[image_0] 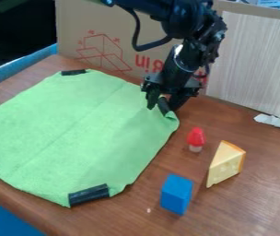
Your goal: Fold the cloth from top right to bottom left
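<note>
The gripper [163,102] is at the far right corner of the light green cloth [75,129], low over the brown table. Its two fingers stand apart, one on each side of the black-taped corner [163,105]. That corner is slightly crumpled, with a small raised bulge just below the tape. The rest of the cloth lies spread out and unfolded, with a faint crease across it. More black tape marks its far left corner and its near corner.
Right of the cloth stand a red and white toy mushroom [196,139], a yellow cheese wedge [225,163] and a blue block [176,194]. A cardboard panel [114,46] and a pale wood-look board [256,64] rise behind. A white scrap [276,121] lies at the right edge.
</note>
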### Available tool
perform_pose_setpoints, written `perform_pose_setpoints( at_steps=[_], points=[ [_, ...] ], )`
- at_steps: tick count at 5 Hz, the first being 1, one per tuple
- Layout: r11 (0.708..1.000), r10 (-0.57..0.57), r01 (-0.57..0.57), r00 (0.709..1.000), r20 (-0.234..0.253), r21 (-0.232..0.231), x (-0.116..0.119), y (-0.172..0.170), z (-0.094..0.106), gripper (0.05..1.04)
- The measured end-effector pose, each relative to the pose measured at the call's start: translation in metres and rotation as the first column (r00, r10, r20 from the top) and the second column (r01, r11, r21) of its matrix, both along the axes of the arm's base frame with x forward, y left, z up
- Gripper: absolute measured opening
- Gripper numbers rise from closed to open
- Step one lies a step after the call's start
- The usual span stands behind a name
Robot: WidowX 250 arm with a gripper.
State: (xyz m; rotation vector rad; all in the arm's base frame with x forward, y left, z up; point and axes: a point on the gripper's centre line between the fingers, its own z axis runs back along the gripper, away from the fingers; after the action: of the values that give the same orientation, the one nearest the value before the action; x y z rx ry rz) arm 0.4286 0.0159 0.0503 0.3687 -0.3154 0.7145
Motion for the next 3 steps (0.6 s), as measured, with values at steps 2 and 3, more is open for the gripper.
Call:
perform_pose_setpoints(
  at_steps=[2, 3],
  points=[
    [1.0, 0.0, 0.0, 1.0, -0.016, -0.008, -0.009, 0.006, -0.006, 0.157],
    [1.0, -0.002, 0.002, 1.0, -0.017, -0.023, -0.014, 0.01, -0.004, 0.069]
  ],
)
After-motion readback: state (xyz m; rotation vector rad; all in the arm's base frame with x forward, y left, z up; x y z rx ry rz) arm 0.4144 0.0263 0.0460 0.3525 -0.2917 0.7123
